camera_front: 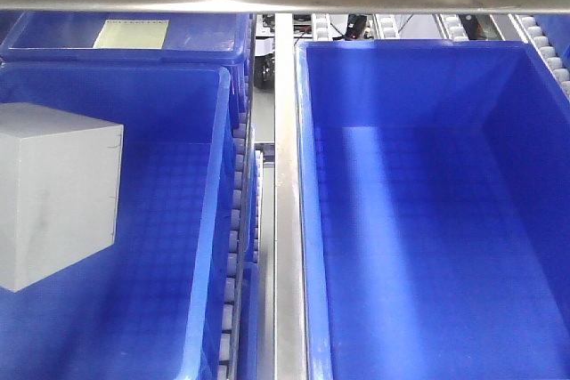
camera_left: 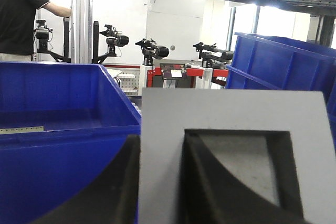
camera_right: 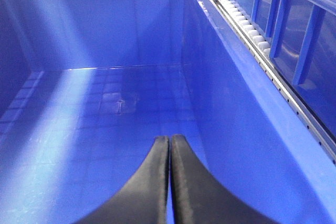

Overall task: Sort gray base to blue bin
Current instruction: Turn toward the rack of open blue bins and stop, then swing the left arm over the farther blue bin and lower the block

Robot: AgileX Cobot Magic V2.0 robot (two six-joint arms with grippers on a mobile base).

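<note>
Left-arm hold on the gray base (camera_front: 58, 193) above a bin. We see the left hand (camera_left: 161, 139) clamped on one wall of the base, with one black finger (camera_left: 113, 182) on the outer face and the other set inside the square recess, which is turned toward the wrist camera. In the front view the base hangs at the far left, over the blue bin (camera_front: 160, 309) and seemingly well clear of its waffle floor. The block looks nearly cubic, so we read no clear long axis. The right hand (camera_right: 169, 148) is pressed fully together, holds nothing, and sits at the near end of the neighbouring bin (camera_front: 427, 220) beyond the metal rail (camera_front: 287, 220). The base thus lies within the left hand's own grip, and the governing relation is vertical, base directly over bin. We judge the coming move to be a swing to the right by the left arm.
</note>
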